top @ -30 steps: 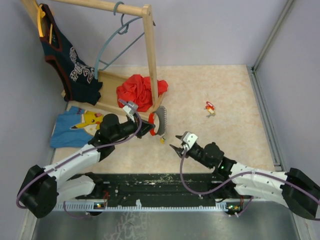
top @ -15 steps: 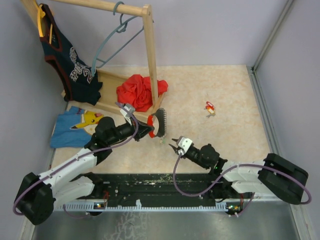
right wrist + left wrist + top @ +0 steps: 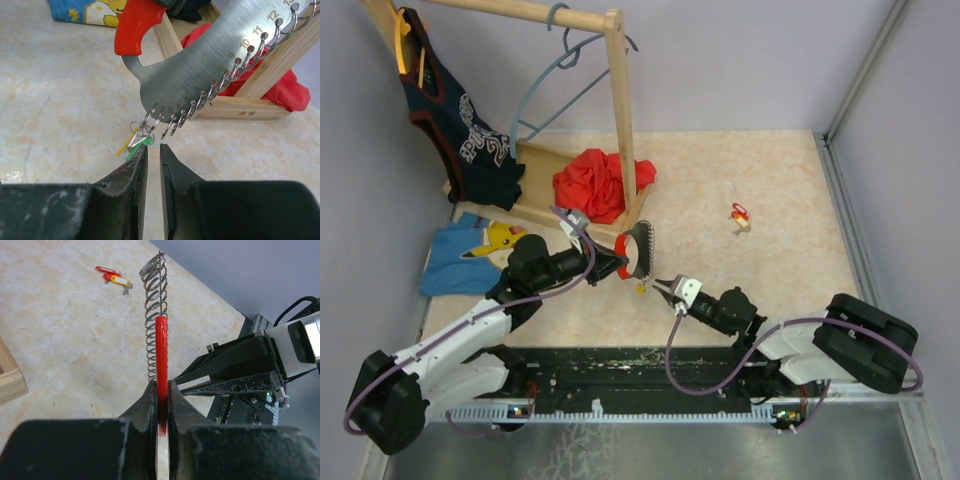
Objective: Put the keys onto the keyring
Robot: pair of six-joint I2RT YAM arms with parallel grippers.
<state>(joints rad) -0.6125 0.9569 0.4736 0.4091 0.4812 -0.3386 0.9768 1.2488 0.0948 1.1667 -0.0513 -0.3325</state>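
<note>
On the steel keyring [image 3: 200, 65] hang yellow and green keys [image 3: 136, 142]; red and yellow keys [image 3: 739, 215] lie well apart.

the keyring plate [image 3: 210, 65] runs off the right wrist view's top edge; the hanging keys [image 3: 136, 141] (yellow and green) sit partly behind the right tool [image 3: 153, 148].

The keyring [image 3: 200, 65] has a brushed matt metal plate and a glossy red plastic handle [image 3: 134, 25]. The keys [image 3: 136, 142] carry bright plastic tags. The rack [image 3: 230, 107] is bare wood.
</note>
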